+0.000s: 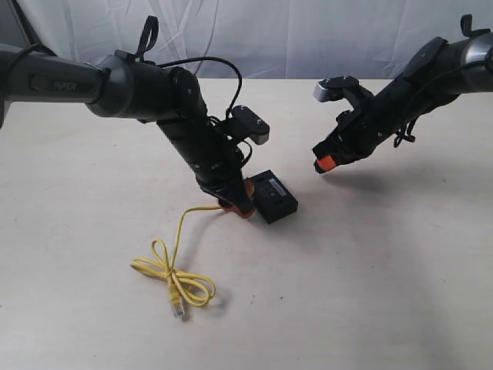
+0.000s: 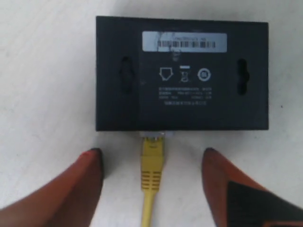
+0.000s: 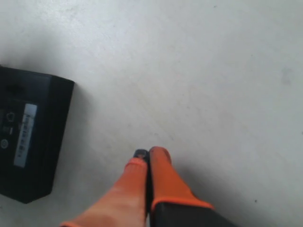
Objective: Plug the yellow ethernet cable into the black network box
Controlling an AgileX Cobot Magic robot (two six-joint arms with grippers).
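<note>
A pale counter (image 1: 370, 270) carries a black network box (image 1: 275, 197), with a looped yellow ethernet cable (image 1: 171, 271) plugged into its side.

From where I stand, the left arm (image 1: 46, 81) bears the word "PiPER" in pale letters on its dark tube. On top of the black network box (image 2: 118, 109), a pale label strip (image 2: 184, 41) carries a barcode (image 2: 187, 44) with print too fine to read. Below it are three white signs (image 2: 184, 74): a house-like outline, a crossed-out bin and a ringed mark. Under those run blurred lines of small print.
</note>
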